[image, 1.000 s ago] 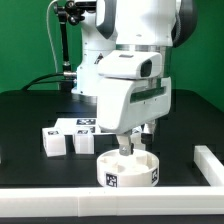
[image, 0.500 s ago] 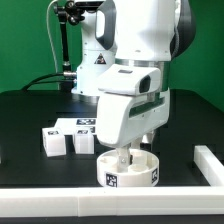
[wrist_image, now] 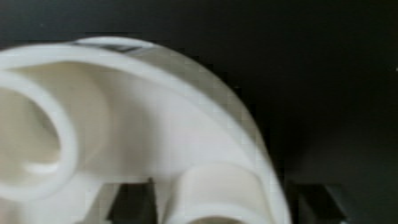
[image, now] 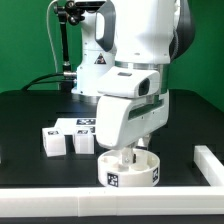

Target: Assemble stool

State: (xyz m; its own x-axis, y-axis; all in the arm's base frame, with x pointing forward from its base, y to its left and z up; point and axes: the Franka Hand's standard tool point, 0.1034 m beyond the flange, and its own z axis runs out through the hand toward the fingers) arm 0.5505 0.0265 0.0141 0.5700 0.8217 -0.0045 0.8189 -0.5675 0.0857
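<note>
- The seat lies rim-up on the black table. My gripper is down astride its rim, one finger inside and one outside.
- From the wrist view the jaws appear clamped on the seat's rim and the socket beside it. The white post sits between the two dark jaws with no gap that I can make out. The grip shows below the arm's body in the exterior view.
- No leg is inside the seat; the white post is the seat's own socket.
- A raised round socket shows inside the seat, beside the gripped rim and socket. I judge that to be the target or a neighbour of it.
- To fit a leg well, I would line the leg's foot squarely over its socket before pressing. I would hold the leg upright and go down slowly.
- The seat is not pinned, so any sideways push could slide it toward the edge rail on the seat's far side in the exterior view's right.
- Two loose legs wait well apart from the seat, on the exterior view's left. My approach should stay clear of them.
- I would only let go of a leg once it stands seated.
</note>
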